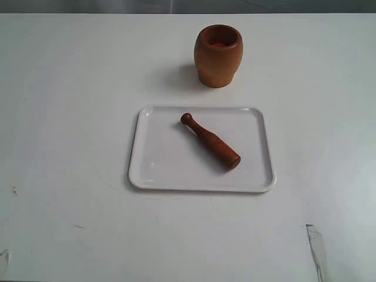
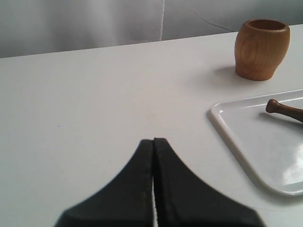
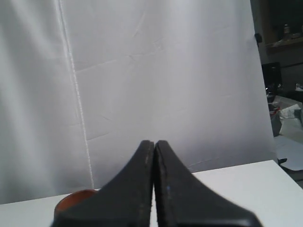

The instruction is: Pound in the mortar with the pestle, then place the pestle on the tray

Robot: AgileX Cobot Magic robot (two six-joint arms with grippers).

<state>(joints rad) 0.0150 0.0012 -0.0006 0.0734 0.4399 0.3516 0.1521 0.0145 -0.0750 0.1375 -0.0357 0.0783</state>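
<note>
Lying on glossy white tray (image 1: 158,170), slim reddish-brown pestle (image 1: 211,142); left fingers (image 2: 135,194), right fingers (image 3: 135,194) pressed together

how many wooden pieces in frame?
2. The mortar stands upright on the table, above the tray in the exterior view. The pestle lies diagonally on the tray. Nothing looks hidden.

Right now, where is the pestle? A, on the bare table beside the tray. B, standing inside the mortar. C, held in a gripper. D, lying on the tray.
D: the pestle lies flat and diagonal on the white tray, apart from the mortar, which stands on the table beyond the tray.
</note>
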